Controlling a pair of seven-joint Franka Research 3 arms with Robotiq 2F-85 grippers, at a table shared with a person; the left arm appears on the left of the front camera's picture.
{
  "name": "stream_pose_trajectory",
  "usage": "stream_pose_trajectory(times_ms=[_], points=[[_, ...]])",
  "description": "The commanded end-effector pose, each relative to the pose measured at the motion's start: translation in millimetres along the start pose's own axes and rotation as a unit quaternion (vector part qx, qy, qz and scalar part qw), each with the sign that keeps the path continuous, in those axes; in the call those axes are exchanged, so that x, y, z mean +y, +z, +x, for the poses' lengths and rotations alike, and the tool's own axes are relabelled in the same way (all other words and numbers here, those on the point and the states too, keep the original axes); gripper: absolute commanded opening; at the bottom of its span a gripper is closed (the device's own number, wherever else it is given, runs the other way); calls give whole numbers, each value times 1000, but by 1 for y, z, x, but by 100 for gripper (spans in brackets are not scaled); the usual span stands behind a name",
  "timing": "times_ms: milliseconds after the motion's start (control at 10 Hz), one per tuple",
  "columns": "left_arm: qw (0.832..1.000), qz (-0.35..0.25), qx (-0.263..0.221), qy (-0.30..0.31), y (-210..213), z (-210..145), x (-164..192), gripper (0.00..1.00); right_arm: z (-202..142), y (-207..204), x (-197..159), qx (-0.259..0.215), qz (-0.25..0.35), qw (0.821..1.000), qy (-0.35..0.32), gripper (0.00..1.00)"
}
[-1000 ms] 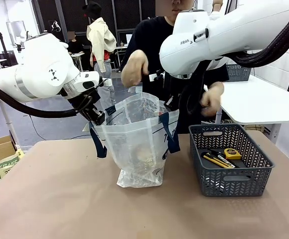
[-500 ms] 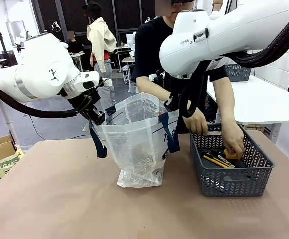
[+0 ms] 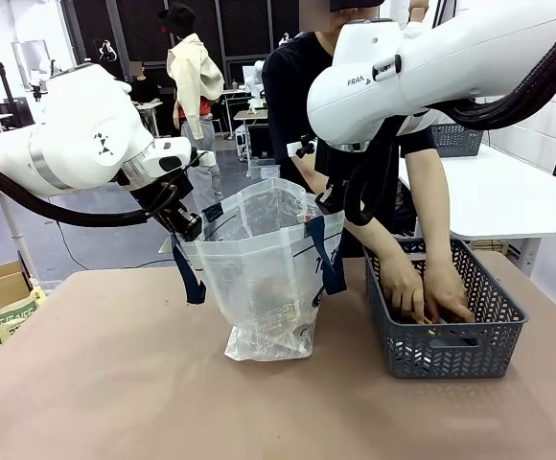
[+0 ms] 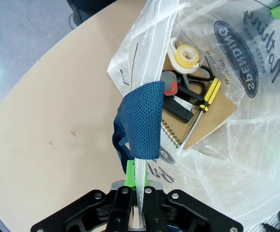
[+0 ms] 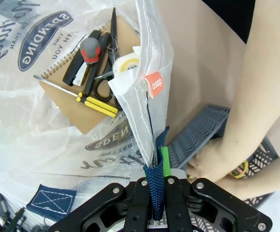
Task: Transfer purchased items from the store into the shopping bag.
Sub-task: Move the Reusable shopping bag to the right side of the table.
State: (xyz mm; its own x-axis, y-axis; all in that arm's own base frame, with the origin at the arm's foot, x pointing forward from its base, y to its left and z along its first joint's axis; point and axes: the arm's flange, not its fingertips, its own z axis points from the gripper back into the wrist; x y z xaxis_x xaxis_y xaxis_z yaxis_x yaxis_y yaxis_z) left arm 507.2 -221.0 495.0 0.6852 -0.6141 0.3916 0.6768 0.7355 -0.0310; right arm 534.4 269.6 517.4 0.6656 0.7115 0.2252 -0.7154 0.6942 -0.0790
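The left gripper (image 4: 135, 191) was pinched tight on the left rim of the shopping bag (image 3: 259, 268), right by its navy strap. The right gripper (image 5: 155, 188) was clamped just as tight on the strap at the opposite rim. Between them the bag's mouth stood open, facing up.

The store basket (image 3: 451, 353) sat on the table (image 3: 96, 383) just to the right of the bag, its top lower than the bag's rim. The person's hands (image 3: 405, 286) were both down inside it, on the goods, and a yellow tape measure (image 5: 240, 168) peeked out beneath the fingers.

So the hands were far nearer the goods than either gripper. By my reckoning, anything lifted out would have to go left and up over the bag's right rim, close by the right gripper. A screwdriver (image 4: 205, 99) and a notebook (image 4: 217, 113) already lay in the bag's bottom.
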Motion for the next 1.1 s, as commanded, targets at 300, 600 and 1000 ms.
stream_pose_trajectory(times_ms=[300,600,1000], points=[[1000,1,-3,3,1,0,1,0,-1,-1,-1,1,0,1000,-1,0],[1000,1,-3,3,1,0,1,0,-1,-1,-1,1,0,1000,-1,0],[1000,1,-3,3,1,0,1,0,-1,-1,-1,1,0,1000,-1,0]])
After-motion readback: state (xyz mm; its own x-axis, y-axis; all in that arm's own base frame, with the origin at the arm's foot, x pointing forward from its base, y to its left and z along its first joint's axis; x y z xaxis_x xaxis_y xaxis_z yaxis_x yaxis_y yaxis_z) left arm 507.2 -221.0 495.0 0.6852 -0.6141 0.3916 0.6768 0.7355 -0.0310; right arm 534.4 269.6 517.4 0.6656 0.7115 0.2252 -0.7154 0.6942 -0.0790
